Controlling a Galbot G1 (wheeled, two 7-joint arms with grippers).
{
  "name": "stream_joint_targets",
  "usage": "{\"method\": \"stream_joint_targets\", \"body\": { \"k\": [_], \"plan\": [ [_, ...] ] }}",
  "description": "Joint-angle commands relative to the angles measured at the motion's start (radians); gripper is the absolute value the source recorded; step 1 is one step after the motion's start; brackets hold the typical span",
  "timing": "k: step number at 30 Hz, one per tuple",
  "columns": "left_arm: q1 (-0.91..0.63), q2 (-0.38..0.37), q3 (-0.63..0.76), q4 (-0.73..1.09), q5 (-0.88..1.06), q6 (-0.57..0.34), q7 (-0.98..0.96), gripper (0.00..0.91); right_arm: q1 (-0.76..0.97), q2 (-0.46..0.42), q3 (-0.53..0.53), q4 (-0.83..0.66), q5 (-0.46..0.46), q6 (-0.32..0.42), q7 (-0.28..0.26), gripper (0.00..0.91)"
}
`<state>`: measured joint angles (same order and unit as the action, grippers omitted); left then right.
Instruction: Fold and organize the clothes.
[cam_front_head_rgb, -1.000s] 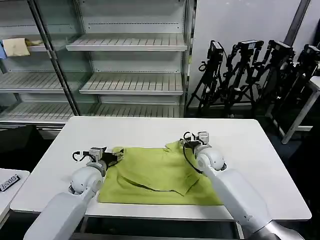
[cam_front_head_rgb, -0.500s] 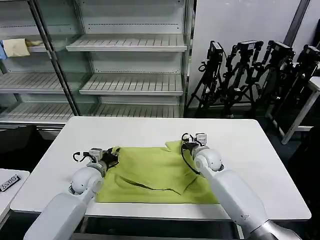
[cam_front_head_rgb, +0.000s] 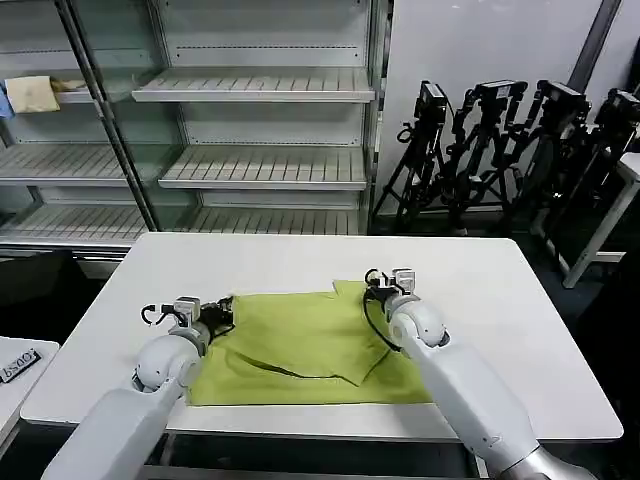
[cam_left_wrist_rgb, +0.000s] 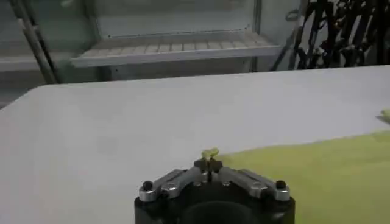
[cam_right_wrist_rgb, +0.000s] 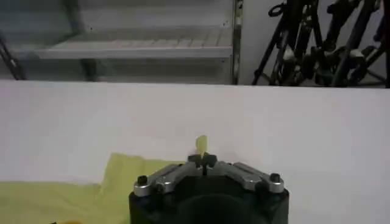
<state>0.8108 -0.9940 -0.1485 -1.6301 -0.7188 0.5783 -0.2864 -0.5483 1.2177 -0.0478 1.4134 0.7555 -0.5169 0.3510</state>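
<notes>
Mid-fold on table (cam_front_head_rgb: 500, 290): left gripper (cam_front_head_rgb: 222, 312) & right gripper (cam_front_head_rgb: 368, 290) each clamped on far corners of shirt (cam_front_head_rgb: 300, 345), lying near front edge. Uneven pull could skew crease, maybe slip a corner.

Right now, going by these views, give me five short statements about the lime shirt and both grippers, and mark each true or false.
1. The lime-green soft fabric shirt lies on the white rectangular table. True.
2. The left gripper is open above the shirt. False: it is shut on the shirt's edge.
3. The right gripper pinches lime fabric. True.
4. The shirt hangs on the metal shelf rack. False: it is on the table.
5. Black tripods stand behind the table. True.
</notes>
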Motion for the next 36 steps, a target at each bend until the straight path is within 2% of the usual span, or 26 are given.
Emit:
{"method": "stream_joint_targets", "body": {
  "k": [1,12,23,36],
  "plan": [
    [0.015,0.014,-0.023,-0.069,-0.010,-0.002,0.000,0.020,-0.021,-0.010,0.023,0.082,-0.010,0.044,-0.002,0.000],
    [0.114,0.061,-0.077,-0.208,-0.012,-0.001,0.006,0.020,-0.173,-0.097,0.098,0.331,-0.008,0.025,-0.001,0.000],
    [0.280,0.120,-0.142,-0.339,0.013,-0.001,0.029,0.020,-0.399,-0.194,0.233,0.554,-0.021,0.017,-0.021,0.000],
    [0.376,0.135,-0.164,-0.414,0.079,-0.002,0.040,0.020,-0.634,-0.224,0.308,0.665,-0.075,0.011,-0.062,0.000]
  ]
}}
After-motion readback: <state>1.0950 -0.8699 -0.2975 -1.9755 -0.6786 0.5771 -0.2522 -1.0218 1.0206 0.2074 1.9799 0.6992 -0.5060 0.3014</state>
